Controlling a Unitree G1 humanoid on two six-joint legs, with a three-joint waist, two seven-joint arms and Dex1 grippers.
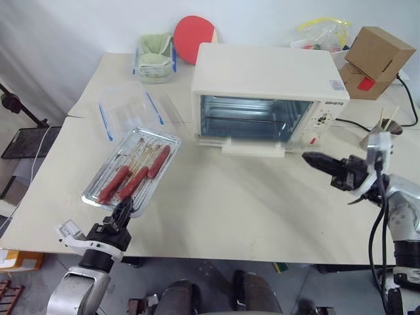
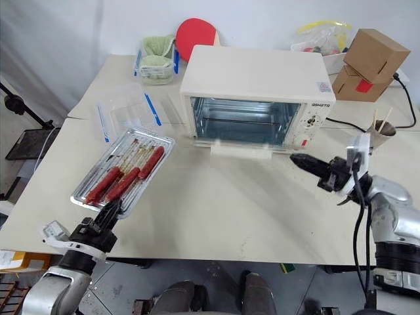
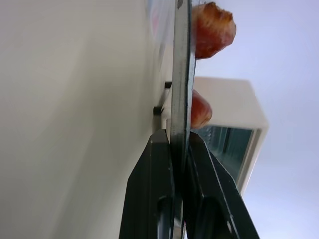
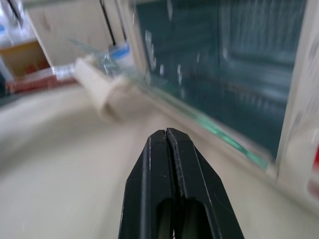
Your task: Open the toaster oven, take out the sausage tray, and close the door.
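Two grippers sit low in the head views. At lower left the left gripper has its black fingers pinched on the near rim of the sausage tray; the left wrist view shows the thin metal edge clamped between both fingers, with red sausage ends beyond it. The tray is held above the cream table at centre left and carries three red sausages lying side by side on its wire rack. At right of the frame the right gripper hangs above the table with its fingers pressed together on nothing, pointing toward the oven's lower right corner; the right wrist view shows the tips meeting just short of the door's glass edge. Behind, at upper centre, the toaster oven stands with the door dropped open, its cream bar handle nearest the camera and blurred. Small dark lettering on the control panel at right is too small to read surely. Left of the oven lies a clear lid with blue clips; farther back are a clear container, a red paddle, and at upper right a brown cardboard box bearing a red label.
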